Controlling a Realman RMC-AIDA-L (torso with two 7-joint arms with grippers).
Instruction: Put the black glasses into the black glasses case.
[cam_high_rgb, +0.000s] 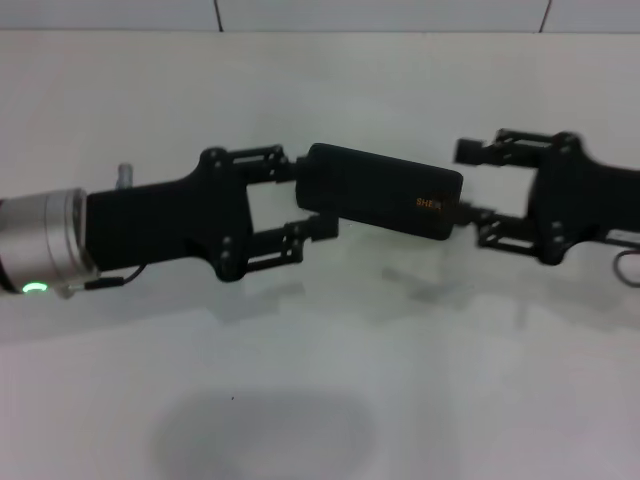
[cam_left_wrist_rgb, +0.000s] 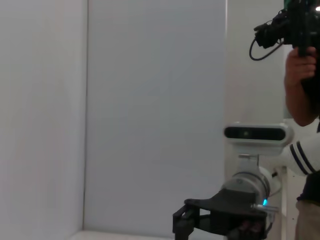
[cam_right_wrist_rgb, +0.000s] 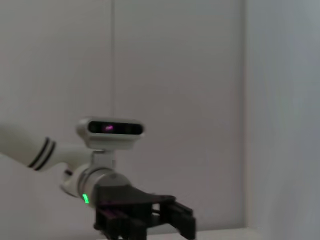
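The black glasses case (cam_high_rgb: 380, 190) is closed, with orange lettering near its right end, and lies on the white table (cam_high_rgb: 320, 400). My left gripper (cam_high_rgb: 308, 197) reaches in from the left and is part open above the case's left end. My right gripper (cam_high_rgb: 472, 188) is open above the table, just off the case's right end. The black glasses are not in view. The left wrist view shows the right gripper (cam_left_wrist_rgb: 220, 220) farther off, and the right wrist view shows the left gripper (cam_right_wrist_rgb: 145, 215).
A white tiled wall (cam_high_rgb: 380, 15) runs along the table's far edge. In the left wrist view a person (cam_left_wrist_rgb: 302, 65) holding a camera stands beside the robot.
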